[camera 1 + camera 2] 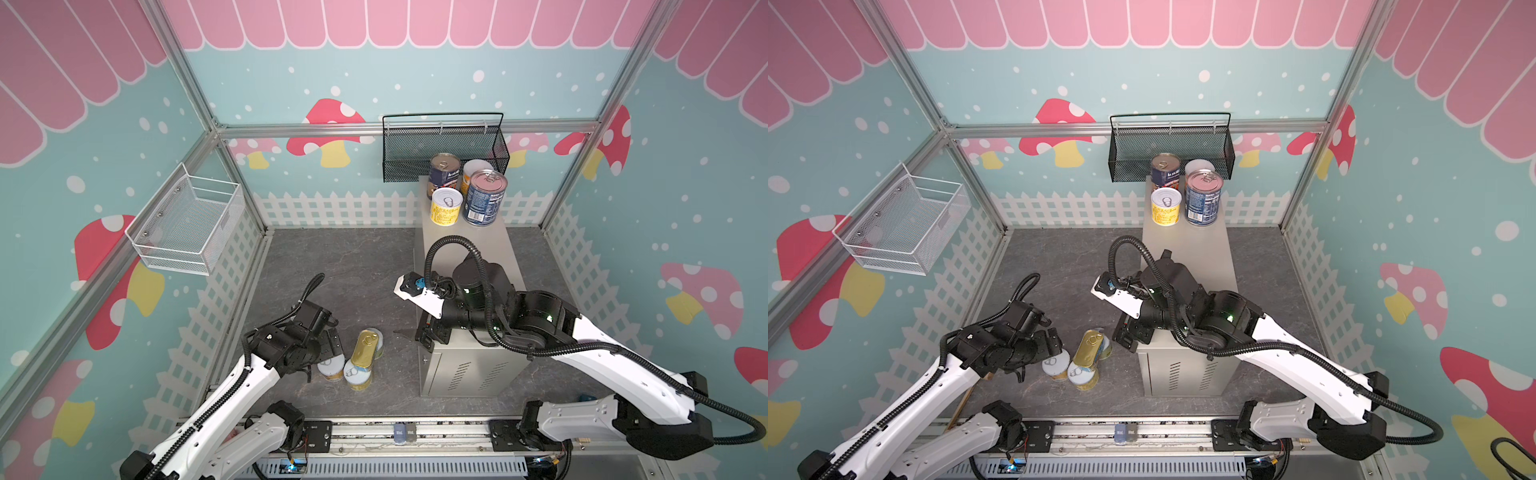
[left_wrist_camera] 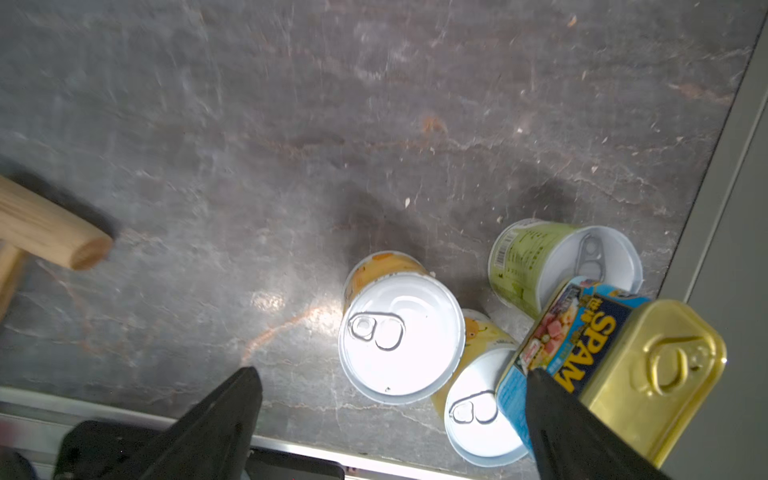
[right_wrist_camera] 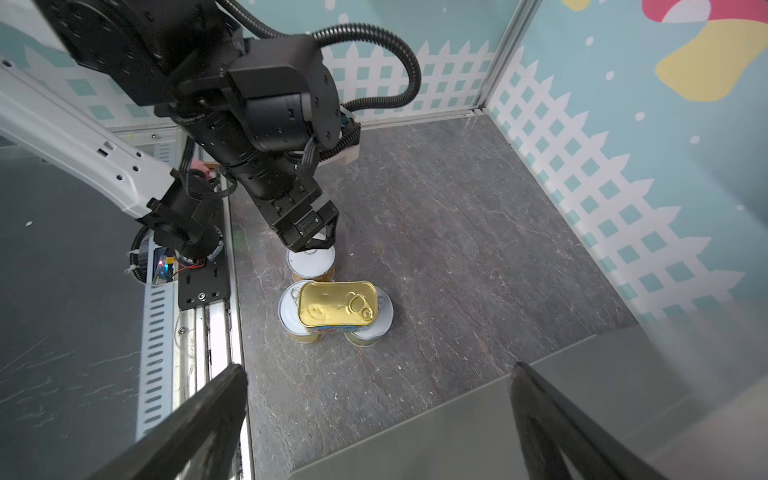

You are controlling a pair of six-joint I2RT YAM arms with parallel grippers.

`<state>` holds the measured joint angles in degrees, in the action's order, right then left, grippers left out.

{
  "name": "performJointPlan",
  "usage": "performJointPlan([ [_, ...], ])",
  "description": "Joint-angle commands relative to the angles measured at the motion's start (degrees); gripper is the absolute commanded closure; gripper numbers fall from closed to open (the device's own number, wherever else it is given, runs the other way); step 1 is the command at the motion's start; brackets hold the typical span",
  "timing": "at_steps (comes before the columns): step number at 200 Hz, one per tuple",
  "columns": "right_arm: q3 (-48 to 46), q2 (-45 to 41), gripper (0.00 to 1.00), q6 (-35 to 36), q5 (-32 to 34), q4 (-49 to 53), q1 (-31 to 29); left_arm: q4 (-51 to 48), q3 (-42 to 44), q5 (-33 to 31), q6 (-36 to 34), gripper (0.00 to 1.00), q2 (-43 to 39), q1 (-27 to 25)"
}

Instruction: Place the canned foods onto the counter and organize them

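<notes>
Standing on the beige desk (image 1: 494,241) above centre are four cans (image 1: 485,199); three short cans (image 1: 331,368) and the gold tin (image 1: 365,347) atop two of them wait at lower centre. The left jaws gape over one; the right jaws gape empty.

I see a gold tin (image 3: 336,305), yellow cans (image 1: 446,212) with white lids, dark-blue cans (image 1: 482,205), a beige counter (image 1: 496,241), grey veined floor (image 1: 340,266)

A black mesh basket (image 1: 409,156) and a white wire basket (image 1: 183,232) are hung up; a wooden mallet (image 2: 48,232) is laid on the floor (image 1: 345,266).
</notes>
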<state>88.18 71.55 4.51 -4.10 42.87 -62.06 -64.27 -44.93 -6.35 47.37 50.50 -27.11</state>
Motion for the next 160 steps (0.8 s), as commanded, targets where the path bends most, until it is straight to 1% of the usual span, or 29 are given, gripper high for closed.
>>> performJointPlan([
  [1,2.41,1.49,0.00,2.38,-1.14,0.30,-2.12,2.81,2.31,4.35,6.35,0.02,-1.34,0.10],
  [44,1.88,2.16,0.01,2.89,0.21,-0.40,-4.42,8.61,6.20,6.78,7.12,0.02,2.50,-0.04],
  [70,0.26,1.49,0.00,2.50,0.93,-1.41,-4.82,10.24,6.73,6.19,6.83,0.03,5.68,-0.13],
  [86,-0.66,0.85,0.00,2.25,1.18,-1.81,-4.99,10.67,7.88,4.55,7.19,0.03,6.36,-0.20],
  [134,-2.74,-0.90,0.01,1.88,2.31,-2.41,-5.24,12.66,10.10,3.98,6.79,0.09,9.01,-0.20],
  [160,-3.50,-1.66,0.01,1.94,3.17,-2.79,-5.26,12.60,10.56,2.63,6.85,0.15,8.16,-0.22],
])
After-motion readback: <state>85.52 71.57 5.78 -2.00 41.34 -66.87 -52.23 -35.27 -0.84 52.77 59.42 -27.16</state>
